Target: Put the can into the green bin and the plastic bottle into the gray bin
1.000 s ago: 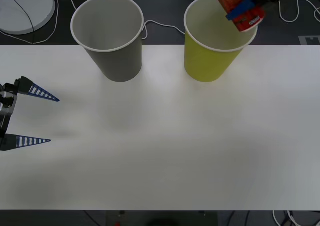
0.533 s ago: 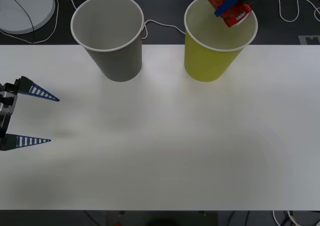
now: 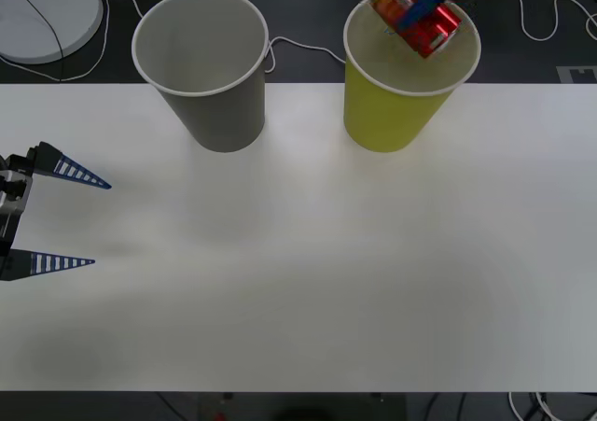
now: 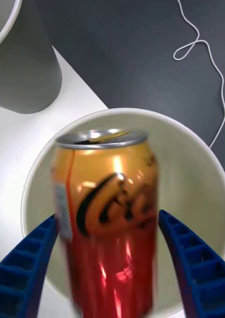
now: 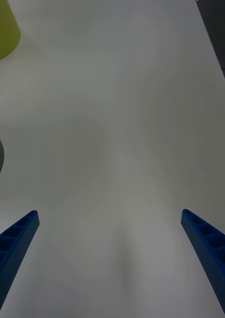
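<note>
right wrist view: the right gripper [image 4: 110, 263] opens to release the can [image 4: 106, 218], tilted over the green bin's [image 4: 201, 198] mouth. best to release only once it's centred inside the rim. left gripper [image 3: 51, 220] waits spread at the table's [image 3: 326, 253] left edge.

We saw the red-orange can [image 3: 416, 15], gold top up, tilted over the green bin [image 3: 392, 113] mouth. The gray bin [image 3: 210, 104] stood upright beside it, apart, both at desk's far edge.
</note>
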### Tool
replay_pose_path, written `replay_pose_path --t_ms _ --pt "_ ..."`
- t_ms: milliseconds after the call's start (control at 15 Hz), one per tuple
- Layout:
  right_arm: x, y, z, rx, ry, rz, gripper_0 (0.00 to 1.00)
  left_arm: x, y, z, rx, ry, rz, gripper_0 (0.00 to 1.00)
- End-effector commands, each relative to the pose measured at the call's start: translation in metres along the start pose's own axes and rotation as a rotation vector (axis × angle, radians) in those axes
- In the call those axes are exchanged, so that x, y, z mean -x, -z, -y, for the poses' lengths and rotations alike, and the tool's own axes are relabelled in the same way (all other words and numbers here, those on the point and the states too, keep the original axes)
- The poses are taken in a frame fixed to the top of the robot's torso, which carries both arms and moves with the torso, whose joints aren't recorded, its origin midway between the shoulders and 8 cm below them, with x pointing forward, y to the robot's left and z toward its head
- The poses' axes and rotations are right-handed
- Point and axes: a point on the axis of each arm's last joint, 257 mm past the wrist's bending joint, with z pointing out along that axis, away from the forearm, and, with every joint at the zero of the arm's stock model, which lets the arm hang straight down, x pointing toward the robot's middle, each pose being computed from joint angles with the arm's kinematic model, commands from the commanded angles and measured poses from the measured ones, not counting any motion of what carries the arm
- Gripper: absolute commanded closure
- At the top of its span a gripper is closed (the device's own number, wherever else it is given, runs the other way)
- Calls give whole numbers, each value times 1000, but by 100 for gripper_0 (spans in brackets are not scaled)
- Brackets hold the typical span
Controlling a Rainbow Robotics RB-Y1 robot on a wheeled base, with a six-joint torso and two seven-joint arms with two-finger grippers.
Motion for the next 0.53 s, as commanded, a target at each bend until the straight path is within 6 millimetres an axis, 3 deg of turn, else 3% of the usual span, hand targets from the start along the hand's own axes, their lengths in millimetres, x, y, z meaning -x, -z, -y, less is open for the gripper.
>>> replay_pose_path --t_ms 67,267,533 --pt "-5 9 1 2 17 -9 0 0 0 0 0 0 0 0" --pt "-11 33 4 20 34 18 0 0 0 0 0 0 0 0" --pt "-45 54 -9 102 50 79 0 0 0 0 0 0 0 0"
